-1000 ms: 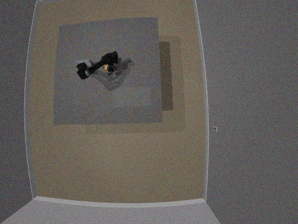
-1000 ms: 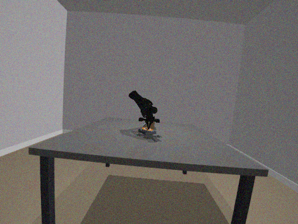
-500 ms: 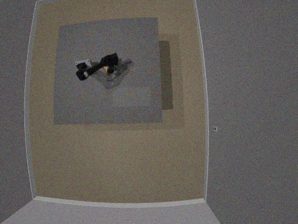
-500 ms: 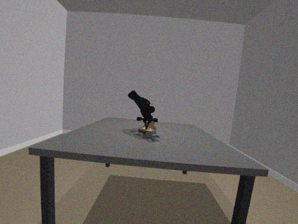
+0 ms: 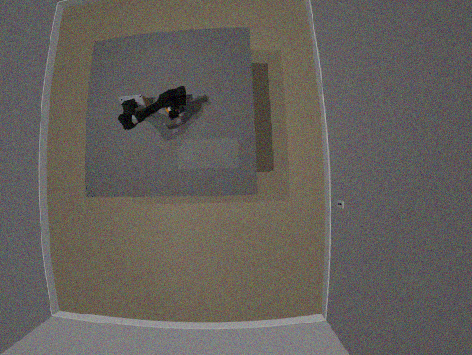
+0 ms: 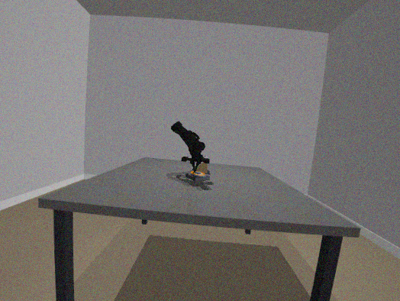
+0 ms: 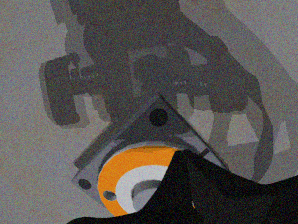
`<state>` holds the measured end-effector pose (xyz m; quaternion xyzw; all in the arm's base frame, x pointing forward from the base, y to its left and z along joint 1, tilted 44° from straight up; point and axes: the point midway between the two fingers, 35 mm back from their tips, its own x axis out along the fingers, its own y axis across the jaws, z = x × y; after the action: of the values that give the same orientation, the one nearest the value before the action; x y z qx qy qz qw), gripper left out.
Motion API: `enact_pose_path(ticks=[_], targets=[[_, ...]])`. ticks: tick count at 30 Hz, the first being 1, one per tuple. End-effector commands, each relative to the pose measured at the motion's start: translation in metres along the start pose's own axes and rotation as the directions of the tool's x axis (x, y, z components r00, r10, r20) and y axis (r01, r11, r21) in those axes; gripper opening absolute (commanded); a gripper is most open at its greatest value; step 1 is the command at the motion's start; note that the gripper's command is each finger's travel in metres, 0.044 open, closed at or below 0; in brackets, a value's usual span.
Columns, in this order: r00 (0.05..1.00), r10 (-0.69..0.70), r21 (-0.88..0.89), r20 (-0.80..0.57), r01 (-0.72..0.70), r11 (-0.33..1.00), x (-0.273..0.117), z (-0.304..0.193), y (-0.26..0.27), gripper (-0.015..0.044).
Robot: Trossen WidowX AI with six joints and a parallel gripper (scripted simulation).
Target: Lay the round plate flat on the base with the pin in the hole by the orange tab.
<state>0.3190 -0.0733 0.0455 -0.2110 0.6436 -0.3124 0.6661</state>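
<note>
The round plate (image 5: 167,110) (image 6: 198,174) (image 7: 119,167) has an orange outer ring and a white middle. It sits on the grey square base (image 7: 145,127), which has dark holes at its corners. A small hole (image 7: 109,195) shows in the orange ring at the left; whether the pin is in it, I cannot tell. The orange tab cannot be made out, and the plate's right and near parts are hidden behind the gripper. My gripper (image 6: 195,170) (image 7: 181,156) is shut and empty, its tips low over the plate; whether they touch it is unclear. The plate's tilt is unclear.
A tan block (image 6: 202,167) stands just behind the plate in the exterior view. The arm's white mounting plate (image 5: 131,96) lies left of the plate on the grey table (image 5: 126,176) (image 6: 153,199). The arm's shadow falls across the table and base.
</note>
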Motion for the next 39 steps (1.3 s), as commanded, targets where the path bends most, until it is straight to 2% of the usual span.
enact_pose_path(ticks=[1, 17, 26, 39], targets=[[1.0, -0.012, -0.011, -0.02, 0.011, 1.0, 0.005, -0.007, -0.004, 0.0], [1.0, -0.012, -0.012, -0.021, 0.012, 1.0, 0.004, -0.01, -0.011, 0.0], [1.0, -0.01, -0.012, -0.021, 0.01, 1.0, -0.038, -0.012, -0.01, 0.0], [1.0, -0.015, -0.02, -0.017, 0.014, 1.0, -0.032, -0.011, -0.009, 0.0]])
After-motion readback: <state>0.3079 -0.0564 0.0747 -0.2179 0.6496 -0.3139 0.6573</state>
